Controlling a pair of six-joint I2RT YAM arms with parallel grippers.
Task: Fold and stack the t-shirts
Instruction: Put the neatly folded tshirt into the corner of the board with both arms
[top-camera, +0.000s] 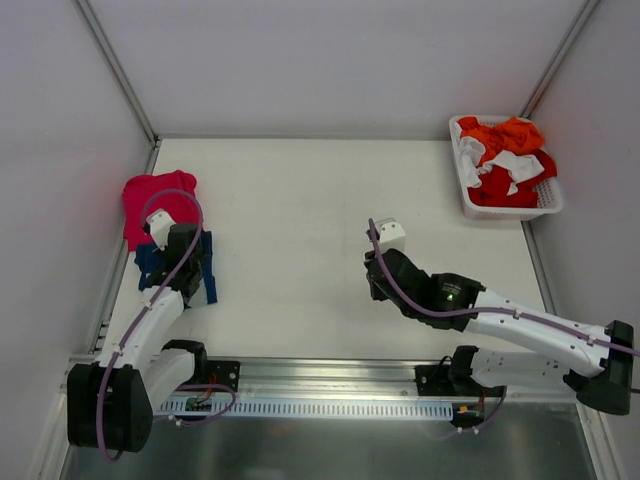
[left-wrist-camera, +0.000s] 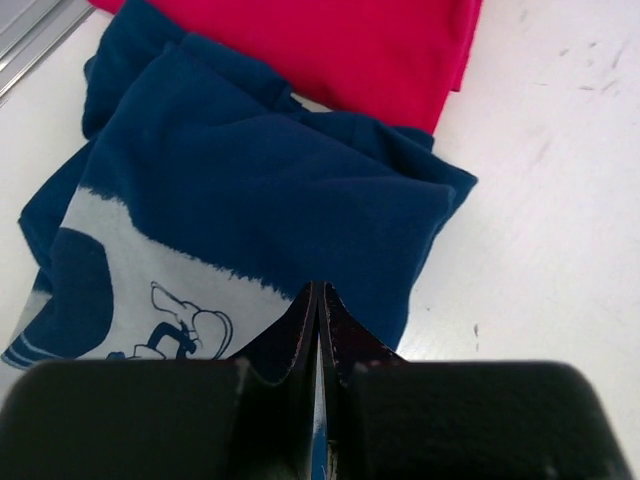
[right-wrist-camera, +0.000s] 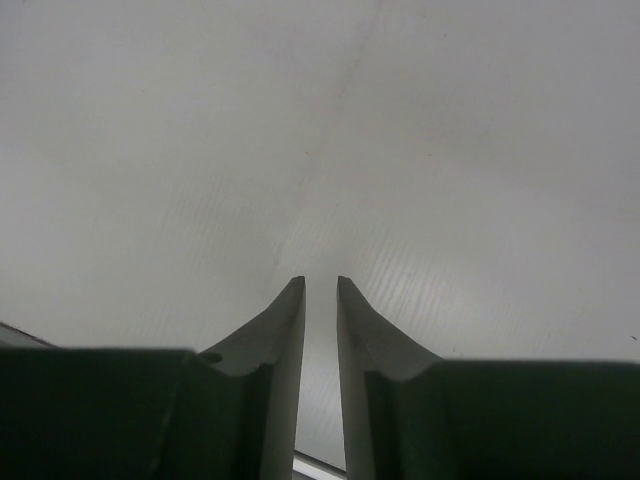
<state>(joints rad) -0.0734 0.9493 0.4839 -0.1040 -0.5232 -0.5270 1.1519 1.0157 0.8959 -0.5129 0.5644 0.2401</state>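
Note:
A dark navy t-shirt with a pale printed patch lies loosely folded at the table's left edge; in the top view the navy t-shirt shows beside my left arm. The pinkish-red t-shirt lies folded just beyond it and touches it; the left wrist view shows this red t-shirt along its top edge. My left gripper hovers over the navy cloth with its tips together, and I see nothing pinched between them. My right gripper hangs over bare table at mid-right, a narrow gap between its fingers, which hold nothing.
A white basket with orange, red and white cloths stands at the back right corner. Metal rails run along the left side and the near edge. White walls close in the table on three sides.

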